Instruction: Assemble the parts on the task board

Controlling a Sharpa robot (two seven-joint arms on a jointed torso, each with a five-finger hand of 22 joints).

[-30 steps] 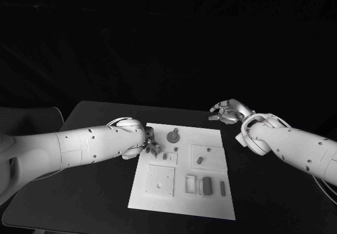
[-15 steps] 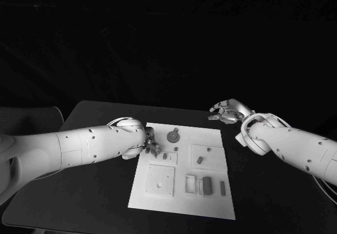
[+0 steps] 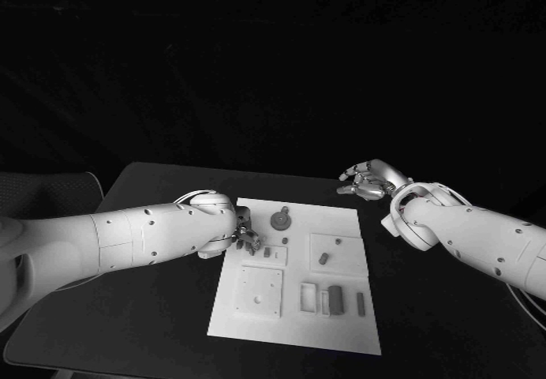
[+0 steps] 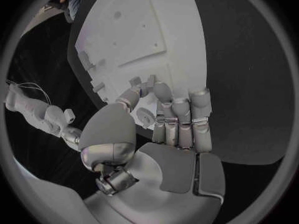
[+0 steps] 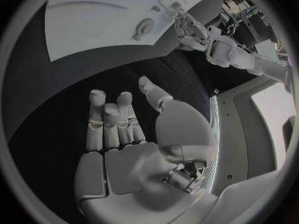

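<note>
Change: nothing has shifted over the last second; work is paused.
Left hand (image 3: 242,237): fingers curled at board (image 3: 298,324) edge, nine o'clock; grasp unclear.
Right hand (image 3: 366,181): spread, empty, over desk (image 3: 148,189).
Parts (image 3: 324,258): on board.

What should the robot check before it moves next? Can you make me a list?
1. Task board lying flat on the table: ok.
2. Left hand at the board's left edge near the round part: ok.
3. Left hand holding a part: cannot tell, its fingers hide what lies under them.
4. Right hand off the board, over bare table: ok.
5. Right hand free: ok, fingers apart, nothing in them.
6. Dark block lying near the board's front edge, untouched: ok.
</note>
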